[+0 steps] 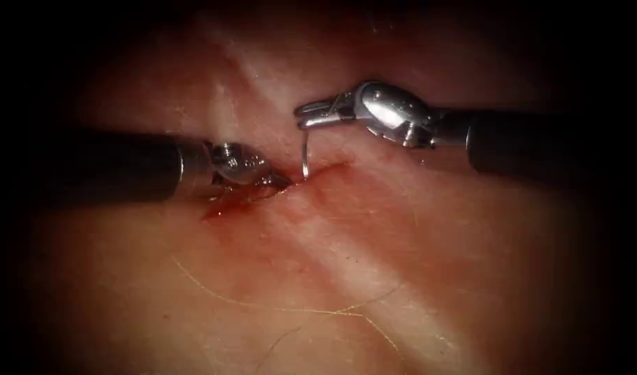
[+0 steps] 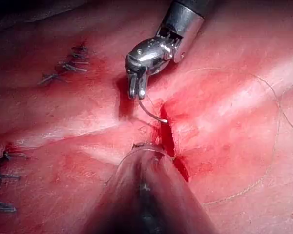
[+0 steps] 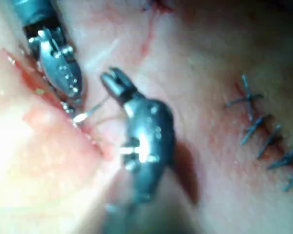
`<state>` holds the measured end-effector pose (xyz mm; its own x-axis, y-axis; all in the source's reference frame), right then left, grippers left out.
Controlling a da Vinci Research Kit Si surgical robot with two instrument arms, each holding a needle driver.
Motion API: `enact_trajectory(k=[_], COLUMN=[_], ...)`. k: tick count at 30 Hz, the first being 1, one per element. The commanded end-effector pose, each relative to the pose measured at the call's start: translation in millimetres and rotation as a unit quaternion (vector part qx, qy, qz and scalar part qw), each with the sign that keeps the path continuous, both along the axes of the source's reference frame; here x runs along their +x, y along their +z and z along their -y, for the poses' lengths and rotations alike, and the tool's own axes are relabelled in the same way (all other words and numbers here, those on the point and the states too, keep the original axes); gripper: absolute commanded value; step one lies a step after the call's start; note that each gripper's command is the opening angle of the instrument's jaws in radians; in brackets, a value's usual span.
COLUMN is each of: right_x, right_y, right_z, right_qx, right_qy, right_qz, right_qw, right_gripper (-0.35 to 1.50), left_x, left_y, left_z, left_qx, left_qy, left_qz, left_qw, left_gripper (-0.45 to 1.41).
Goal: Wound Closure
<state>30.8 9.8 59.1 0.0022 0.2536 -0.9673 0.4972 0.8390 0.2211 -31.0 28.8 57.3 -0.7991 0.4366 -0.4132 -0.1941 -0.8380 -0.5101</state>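
Needle [image 1: 305,158] in right gripper [image 1: 305,114]

Both tools, the right tool [image 1: 311,114] and the left tool [image 1: 266,177], were polished, glossy metal on matt dark shafts. The needle [image 1: 304,156] was thin bright steel. The tissue [image 1: 374,264] looked moist and smooth, the red fluid [image 1: 228,205] glistening, the thread [image 1: 290,309] fine and pale
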Motion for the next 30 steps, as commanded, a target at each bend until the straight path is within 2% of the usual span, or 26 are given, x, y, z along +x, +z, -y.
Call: enact_trajectory(k=[1,9,11,13,15,22,28,30], right_x=[0.9,0.8,0.6,0.6,0.7,1.3,1.1,1.0], right_y=[0.1,-0.1,-0.3,-0.4,-0.9,-1.2,-0.7,-0.5], right_z=[-0.3,-0.1,0.5,0.7,1.1,0.4,-0.4,-0.5], right_qx=[-0.003,-0.018,-0.018,-0.015,0.003,0.052,0.081,0.087], right_qy=[-0.004,-0.049,-0.087,-0.095,-0.112,-0.12,-0.144,-0.16], right_qz=[0.0,0.006,0.002,0.003,0.008,0.036,0.061,0.069], right_qw=[1.0,0.999,0.996,0.995,0.994,0.991,0.984,0.981], right_gripper=[-0.35,-0.35,-0.35,-0.35,-0.35,-0.35,-0.35,-0.35], left_x=[-0.5,-0.5,-0.5,-0.5,-0.6,-0.7,-1.0,-1.4], left_y=[0.6,0.3,0.2,0.2,-0.1,-0.8,-3.0,-4.6], left_z=[-0.2,0.0,-0.1,-0.1,0.0,0.0,-0.5,-0.5], left_qx=[0.0,0.0,0.001,0.001,0.004,0.005,-0.001,-0.004], left_qy=[0.0,0.0,0.0,0.0,-0.002,-0.001,0.002,0.008], left_qz=[0.001,0.001,0.001,0.001,0.0,0.001,0.001,0.002], left_qw=[1.0,1.0,1.0,1.0,1.0,1.0,1.0,1.0], left_gripper=[-0.45,-0.45,-0.45,-0.45,-0.45,-0.45,-0.45,-0.45])
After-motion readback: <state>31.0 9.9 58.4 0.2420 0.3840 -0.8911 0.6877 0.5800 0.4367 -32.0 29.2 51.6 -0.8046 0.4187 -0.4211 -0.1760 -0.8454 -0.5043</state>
